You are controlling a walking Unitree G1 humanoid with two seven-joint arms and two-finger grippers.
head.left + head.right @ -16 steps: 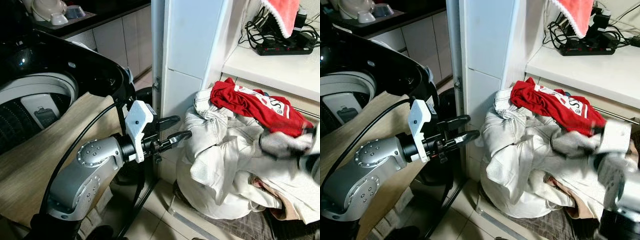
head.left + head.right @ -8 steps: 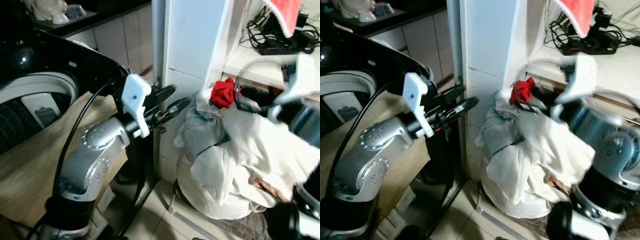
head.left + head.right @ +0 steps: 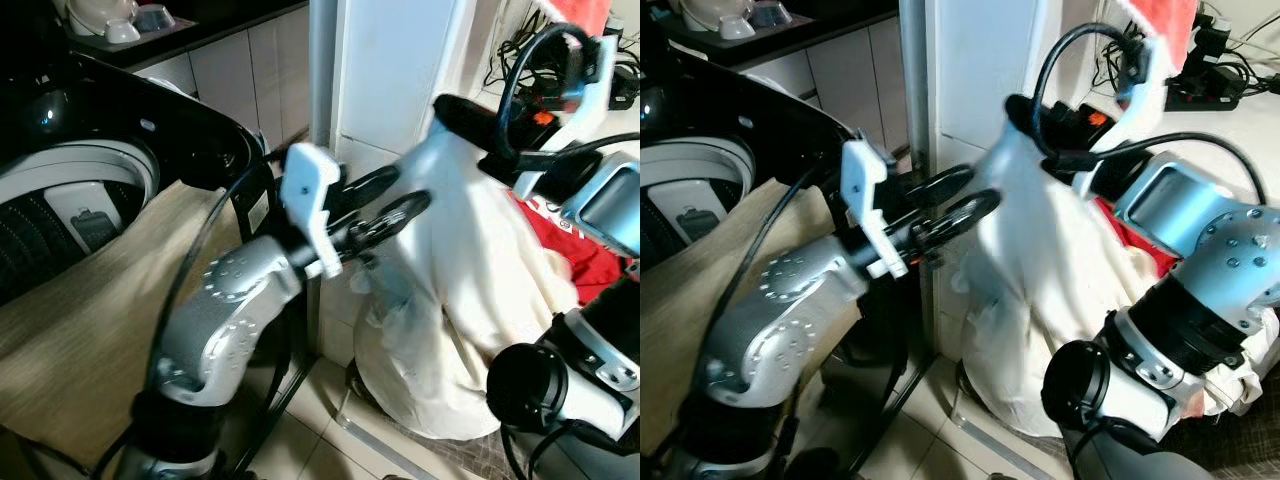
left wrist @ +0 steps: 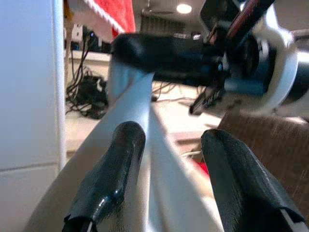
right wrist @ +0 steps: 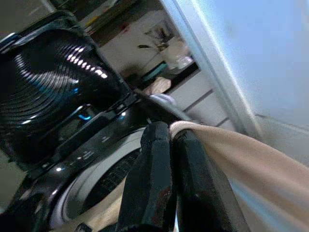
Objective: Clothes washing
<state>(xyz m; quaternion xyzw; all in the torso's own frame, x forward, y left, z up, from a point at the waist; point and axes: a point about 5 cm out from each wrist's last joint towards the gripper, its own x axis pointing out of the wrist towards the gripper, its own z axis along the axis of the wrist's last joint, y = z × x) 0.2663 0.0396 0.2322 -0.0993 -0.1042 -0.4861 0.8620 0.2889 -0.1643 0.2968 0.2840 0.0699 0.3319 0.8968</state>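
Now lifted by right hand: white garment, L hand alongside.

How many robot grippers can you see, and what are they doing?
2. The right gripper is shut on the white garment, holding it up above the laundry pile. The left gripper is open beside the cloth, near the washing machine.

i'm in a home laundry corner: an open top-loading washing machine, tiled floor, white cabinets, dishes on the desk behind, a power strip.
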